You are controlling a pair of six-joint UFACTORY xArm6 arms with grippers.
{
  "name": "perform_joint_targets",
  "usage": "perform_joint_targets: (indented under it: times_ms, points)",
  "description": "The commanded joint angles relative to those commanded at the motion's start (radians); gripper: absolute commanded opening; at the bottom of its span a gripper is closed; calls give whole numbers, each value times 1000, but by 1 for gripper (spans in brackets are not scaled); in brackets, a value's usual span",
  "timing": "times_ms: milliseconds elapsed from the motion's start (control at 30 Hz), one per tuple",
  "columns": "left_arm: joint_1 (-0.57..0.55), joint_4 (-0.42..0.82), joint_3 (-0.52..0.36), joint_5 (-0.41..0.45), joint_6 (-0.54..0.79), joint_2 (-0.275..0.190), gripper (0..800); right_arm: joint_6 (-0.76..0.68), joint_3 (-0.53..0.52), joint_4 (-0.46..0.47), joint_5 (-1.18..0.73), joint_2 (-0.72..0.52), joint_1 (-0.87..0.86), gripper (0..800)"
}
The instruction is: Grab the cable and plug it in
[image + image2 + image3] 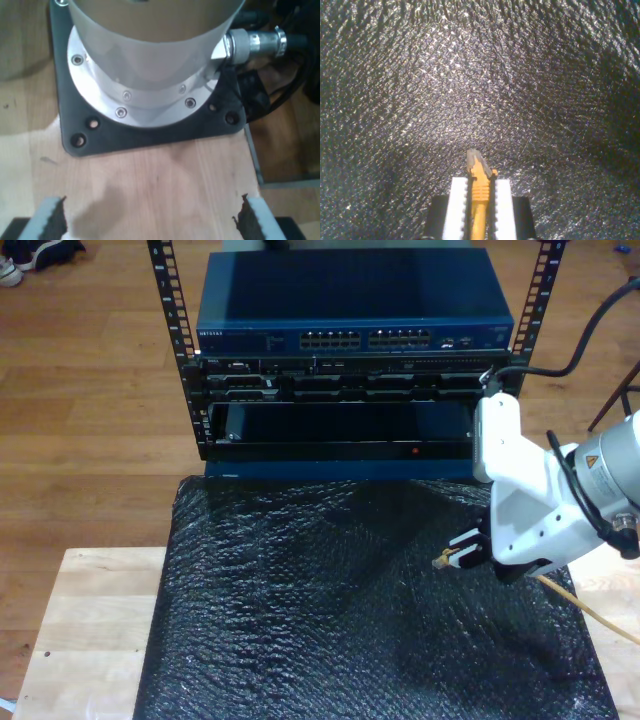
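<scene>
The yellow-orange cable (479, 200) is clamped between the white pads of my second gripper (480, 197), its clear plug (474, 159) sticking out past the fingertips. In the exterior view my second gripper (466, 552) hangs just above the black textured mat (330, 620) on the exterior view's right, with the plug (442, 561) pointing toward that view's left and the cable (590, 612) trailing off behind the arm. My first gripper (150, 220) is open over bare wood, facing an arm's round base (145, 65).
A rack (350, 350) with a blue network switch (350, 315) and its rows of ports (365, 339) stands behind the mat. Light wooden tabletop (90, 610) shows at the exterior view's left. Black cables (280, 85) and a metal connector (255, 44) lie beside the arm base.
</scene>
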State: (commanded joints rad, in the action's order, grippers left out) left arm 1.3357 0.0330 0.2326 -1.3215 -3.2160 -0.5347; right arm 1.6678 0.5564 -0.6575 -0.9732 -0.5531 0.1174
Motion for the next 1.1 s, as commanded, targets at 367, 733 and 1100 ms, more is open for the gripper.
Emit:
perform_joint_targets:
  times_ms: [367,733,1100]
  points:
    - [6,0,-77,135,17,3,800,2,-9,11,2,0,-6,0]
    - [6,0,-115,209,17,8,800,0,-5,8,2,-18,-5,0]
    - [8,-5,-120,221,17,12,800,2,-8,23,3,-54,-6,0]
